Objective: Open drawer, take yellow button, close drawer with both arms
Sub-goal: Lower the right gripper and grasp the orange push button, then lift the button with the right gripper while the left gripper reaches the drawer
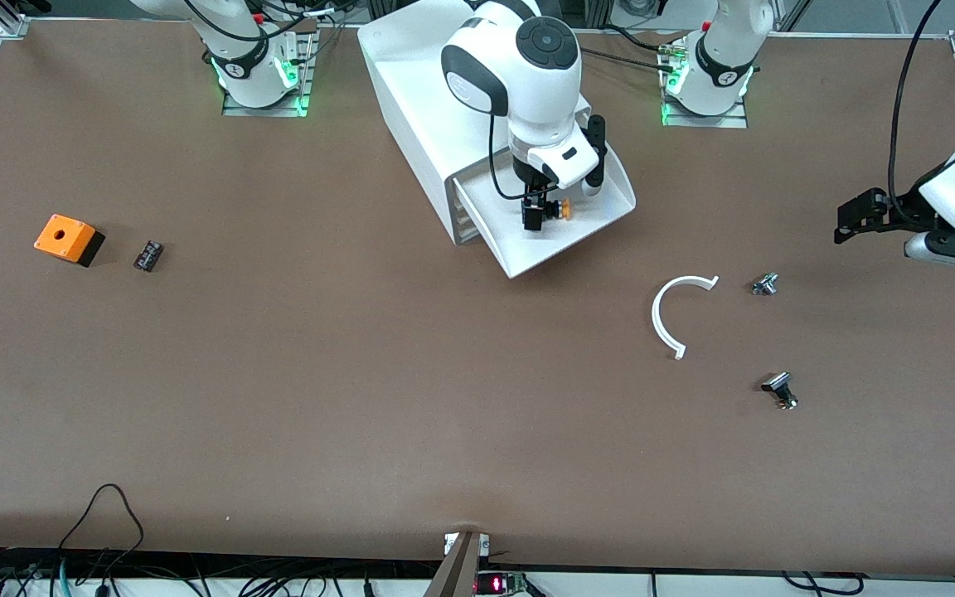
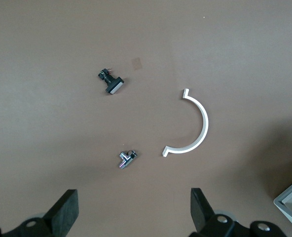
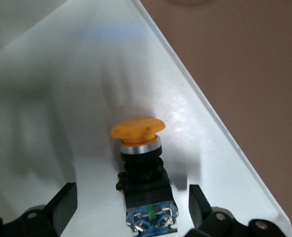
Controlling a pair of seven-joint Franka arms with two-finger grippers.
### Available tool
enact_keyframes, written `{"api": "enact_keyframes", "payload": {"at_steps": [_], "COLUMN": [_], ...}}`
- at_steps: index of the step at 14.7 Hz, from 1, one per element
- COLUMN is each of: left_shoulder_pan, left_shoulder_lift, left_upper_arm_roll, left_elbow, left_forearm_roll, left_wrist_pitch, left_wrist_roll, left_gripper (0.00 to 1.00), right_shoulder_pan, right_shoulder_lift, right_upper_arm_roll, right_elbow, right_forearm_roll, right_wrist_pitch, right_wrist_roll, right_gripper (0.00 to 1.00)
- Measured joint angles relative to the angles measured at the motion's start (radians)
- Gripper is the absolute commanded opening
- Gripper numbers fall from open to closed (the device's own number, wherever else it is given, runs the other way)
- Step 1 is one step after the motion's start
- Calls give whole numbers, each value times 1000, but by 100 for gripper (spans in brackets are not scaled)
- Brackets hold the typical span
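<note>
An orange cube (image 1: 68, 238) with a hole sits toward the right arm's end of the table (image 1: 295, 373), a small black part (image 1: 147, 254) just beside it. At mid-table the white cabinet (image 1: 419, 99) has its top drawer (image 1: 585, 228) pulled out. The right arm reaches over it, and the right claw (image 1: 537, 217) hangs low in the drawer with its fingers spread, one on each side of the button (image 1: 556, 209). Whether they touch it cannot be told.

Toward the left arm's end lie a white half-ring (image 1: 672, 315) and two small metal parts, one (image 1: 765, 284) beside the ring's upper tip and one (image 1: 780, 391) nearer the camera. The left claw (image 1: 855, 217) hovers open over bare table near that edge, holding nothing.

The right wrist view alone shows the button (image 3: 141, 168) closely: an orange cap (image 3: 137, 129), a silver collar, a black body and a blue base with metal terminals, lying on the drawer's white floor (image 3: 62, 98) between the open fingers (image 3: 62, 202). The left wrist view looks down on the half-ring (image 2: 193, 126), both metal parts (image 2: 111, 82) (image 2: 126, 158) and a cabinet corner (image 2: 291, 200), with its own fingers (image 2: 67, 207) wide apart.

The table is matt brown; cables run along its near edge, and green lights glow at both arm bases.
</note>
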Motion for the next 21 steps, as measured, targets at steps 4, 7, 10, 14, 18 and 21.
{"api": "enact_keyframes", "payload": {"at_steps": [4, 7, 10, 14, 18, 21], "left_shoulder_pan": [0, 0, 0, -1, -12, -87], "left_shoulder_lift": [2, 4, 7, 8, 28, 80], "left_upper_arm_roll": [0, 0, 1, 0, -13, -49], "left_elbow": [0, 0, 0, 1, 1, 1], "left_forearm_roll": [0, 0, 0, 0, 0, -1], "left_wrist_pitch": [0, 0, 0, 0, 10, 82], "left_wrist_roll": [0, 0, -1, -3, -34, -241], "left_gripper": [100, 100, 100, 100, 100, 100], "right_shoulder_pan": [4, 26, 38, 37, 6, -15], "right_shoulder_lift": [3, 2, 2, -19, -148, -219], "right_upper_arm_roll": [0, 0, 0, -10, -75, -193], "right_elbow": [0, 5, 10, 27, 40, 1], "right_forearm_roll": [-22, -60, -83, -90, -152, -153], "right_wrist_pitch": [0, -1, -4, -21, -79, -84], "right_wrist_roll": [-4, -4, -4, -2, 3, 132], "right_gripper": [55, 40, 33, 32, 32, 32]}}
